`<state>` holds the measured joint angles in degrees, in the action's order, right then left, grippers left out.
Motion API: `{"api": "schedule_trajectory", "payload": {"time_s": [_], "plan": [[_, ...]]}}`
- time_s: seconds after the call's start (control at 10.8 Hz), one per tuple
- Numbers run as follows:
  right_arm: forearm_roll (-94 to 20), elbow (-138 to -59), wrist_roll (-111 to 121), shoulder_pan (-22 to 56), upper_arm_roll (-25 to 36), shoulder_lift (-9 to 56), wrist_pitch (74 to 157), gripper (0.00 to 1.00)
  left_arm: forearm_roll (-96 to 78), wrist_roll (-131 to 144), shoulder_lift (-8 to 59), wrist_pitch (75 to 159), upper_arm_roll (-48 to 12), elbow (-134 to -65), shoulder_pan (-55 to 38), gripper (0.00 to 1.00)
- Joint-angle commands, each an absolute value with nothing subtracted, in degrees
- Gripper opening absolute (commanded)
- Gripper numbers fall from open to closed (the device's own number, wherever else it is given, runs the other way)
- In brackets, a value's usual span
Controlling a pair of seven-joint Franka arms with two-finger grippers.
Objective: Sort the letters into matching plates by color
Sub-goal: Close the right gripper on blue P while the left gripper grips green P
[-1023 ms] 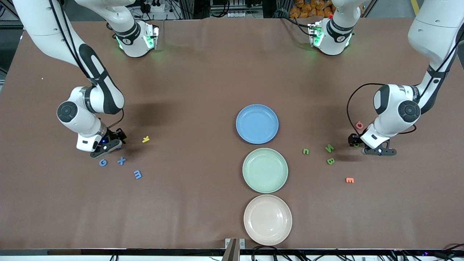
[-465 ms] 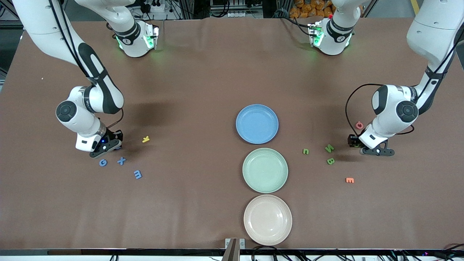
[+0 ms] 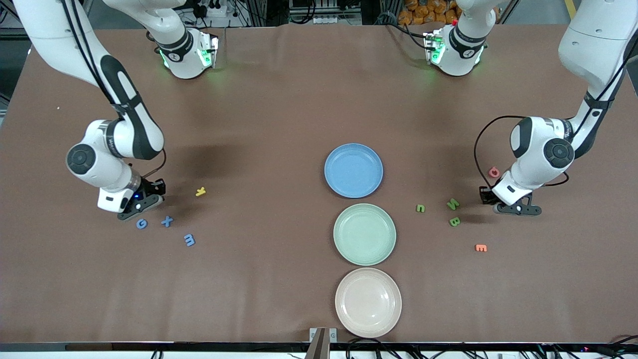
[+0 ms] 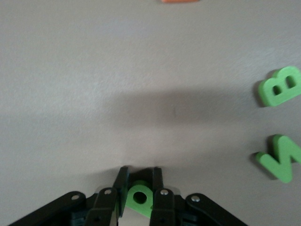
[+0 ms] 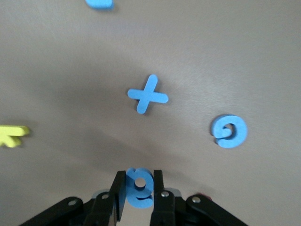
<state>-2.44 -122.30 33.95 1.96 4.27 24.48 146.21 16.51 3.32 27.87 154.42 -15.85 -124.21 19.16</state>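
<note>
A: Report the plates, nearest the front camera first.

B: Beige plate (image 3: pixel 368 302), then green plate (image 3: pixel 364 234), then blue plate (image 3: pixel 353 170), in one row; all three hold nothing.

A: Loose letters?

B: Toward the right arm's end: blue E (image 3: pixel 189 240), blue X (image 3: pixel 167 221), blue G (image 3: pixel 141 224). Toward the left arm's end: green B (image 3: pixel 454 221), green W (image 3: pixel 452 203), green n (image 3: pixel 420 208).

A: Grippers?

B: Right gripper (image 5: pixel 139 187): low above the table near the blue G, jaws clamped on a blue letter (image 5: pixel 139 186). Left gripper (image 4: pixel 139 188): low beside the green W, jaws clamped on a green letter (image 4: pixel 139 197).
</note>
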Motion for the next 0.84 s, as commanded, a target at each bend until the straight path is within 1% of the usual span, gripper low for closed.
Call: {"api": "schedule_trajectory", "payload": {"time_s": [0.0, 0.19, 0.37, 0.46, 0.74], "plan": [[-2.8, -119.6, 19.1, 3.3, 2.6, 19.5, 137.6, 0.1, 17.8, 5.4, 26.4, 154.4, -16.0, -124.1, 17.0, 0.0], [-3.1, -119.0, 4.6, 6.7, 0.9, 19.5, 137.6, 0.11, 17.8, 5.2, 26.3, 154.3, -16.0, -124.0, 17.0, 0.0], [-3.1, -118.0, -3.5, 10.3, 0.6, 19.8, 137.6, 0.11, 17.8, 5.2, 24.9, 153.9, -16.1, -123.8, 16.9, 0.0], [-3.1, -117.4, -6.8, 12.4, 0.6, 19.9, 137.5, 0.11, 17.8, 5.4, 23.4, 150.8, -17.0, -123.1, 16.3, 0.0], [-3.1, -114.4, -22.0, 20.0, 0.4, 20.8, 137.6, 0.11, 16.9, 7.3, 20.7, 139.7, -23.6, -117.0, 16.8, 0.0]]}}
